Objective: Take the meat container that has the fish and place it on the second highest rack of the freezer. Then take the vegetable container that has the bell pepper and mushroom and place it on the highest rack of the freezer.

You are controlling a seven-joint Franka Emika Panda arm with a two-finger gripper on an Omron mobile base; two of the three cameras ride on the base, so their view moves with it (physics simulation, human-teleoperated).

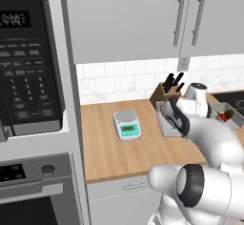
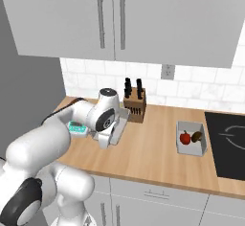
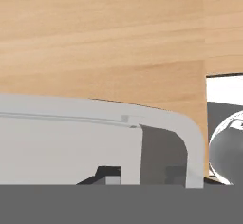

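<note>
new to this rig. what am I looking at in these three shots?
A white robot arm on a driving base, in a rendered kitchen. Two pictures come from cameras on the base, behind the arm to its left and right. The third looks along the gripper. On the wooden counter are a scale, a knife block, and a tray holding a red pepper and a mushroom. The gripper's fingers straddle the wall of a second tray. I can't tell whether they pinch it yet.

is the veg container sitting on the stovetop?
No, the vegetable container rests on the wooden counter, left of the black stovetop.
</note>
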